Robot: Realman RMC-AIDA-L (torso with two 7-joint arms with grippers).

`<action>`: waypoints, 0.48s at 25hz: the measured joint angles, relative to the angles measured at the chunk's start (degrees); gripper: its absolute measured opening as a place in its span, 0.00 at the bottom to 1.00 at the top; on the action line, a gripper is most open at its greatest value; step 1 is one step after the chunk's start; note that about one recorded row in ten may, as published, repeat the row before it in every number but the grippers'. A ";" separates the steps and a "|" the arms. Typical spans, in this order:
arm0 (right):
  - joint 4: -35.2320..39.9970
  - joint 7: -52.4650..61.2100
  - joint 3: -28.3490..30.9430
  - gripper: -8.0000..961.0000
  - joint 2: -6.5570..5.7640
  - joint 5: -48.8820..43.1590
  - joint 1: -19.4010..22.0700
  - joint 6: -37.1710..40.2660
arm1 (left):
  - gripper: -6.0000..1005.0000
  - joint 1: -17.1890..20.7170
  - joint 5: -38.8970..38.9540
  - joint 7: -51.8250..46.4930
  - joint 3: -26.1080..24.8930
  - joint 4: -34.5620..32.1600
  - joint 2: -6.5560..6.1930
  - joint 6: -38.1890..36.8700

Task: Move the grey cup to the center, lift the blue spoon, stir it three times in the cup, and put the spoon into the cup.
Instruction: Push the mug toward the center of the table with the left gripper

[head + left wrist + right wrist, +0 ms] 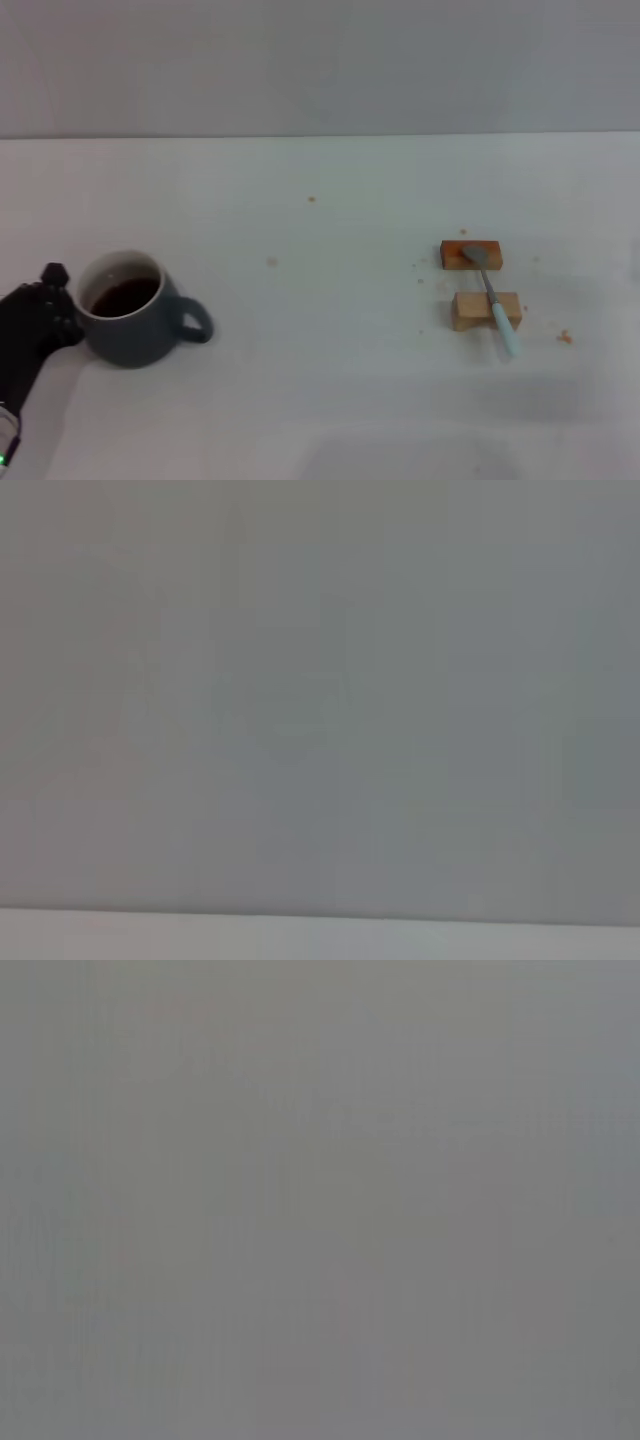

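Head view: the grey cup (132, 310) is seen at the table's (330, 400) left, its handle turned right, touched by the left gripper (50, 305) on its far-left side; finger opening cannot be told. The blue spoon (492, 295) is laid across two wooden blocks (478, 283), well apart.

The spoon (490, 294) is laid across two blocks (471, 255), well right of the cup (130, 309); the left pincer (45, 315) is placed against the cup's left side.

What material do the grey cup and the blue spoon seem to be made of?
The grey cup looks like ceramic: smooth dark slate outside, white inside, thick rim and loop handle. The blue spoon seems to have a grey metal bowl and neck with a pale blue handle, perhaps plastic; this cannot be confirmed.
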State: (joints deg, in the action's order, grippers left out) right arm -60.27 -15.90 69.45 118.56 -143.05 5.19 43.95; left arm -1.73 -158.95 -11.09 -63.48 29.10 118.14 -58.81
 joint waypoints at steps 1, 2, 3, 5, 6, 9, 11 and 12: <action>0.00 0.00 0.00 0.41 0.00 0.00 0.00 0.00 | 0.00 -0.08 -0.03 0.09 0.65 0.11 -0.01 -0.02; -0.06 0.00 -0.02 0.41 0.00 -0.02 0.00 0.00 | 0.00 -0.15 -0.05 0.18 1.25 0.21 -0.02 -0.05; -0.18 0.00 -0.03 0.41 0.01 -0.04 0.00 0.00 | 0.00 -0.30 -0.06 0.36 2.85 0.34 -0.08 -0.38; -0.33 0.00 -0.03 0.41 0.01 -0.04 0.00 0.00 | 0.00 -0.44 -0.06 0.36 4.01 0.31 -0.11 -0.81; -0.33 0.00 -0.03 0.41 0.01 -0.04 0.00 0.00 | 0.00 -0.44 -0.06 0.36 4.01 0.31 -0.11 -0.81; -0.51 0.00 -0.02 0.41 0.01 -0.04 0.00 0.00 | 0.00 -0.64 -0.07 0.20 5.36 0.27 -0.11 -1.20; -0.60 0.00 -0.02 0.41 0.01 -0.04 -0.02 0.00 | 0.00 -0.73 -0.06 0.03 5.70 0.32 -0.07 -1.24; -0.62 0.00 -0.02 0.41 0.01 -0.05 -0.04 0.00 | 0.00 -0.81 -0.05 0.02 5.66 0.27 -0.05 -1.25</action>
State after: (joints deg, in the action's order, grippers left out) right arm -60.89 -15.90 69.43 118.57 -143.10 5.15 43.95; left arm -2.54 -159.00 -11.08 -57.81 29.37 118.09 -60.06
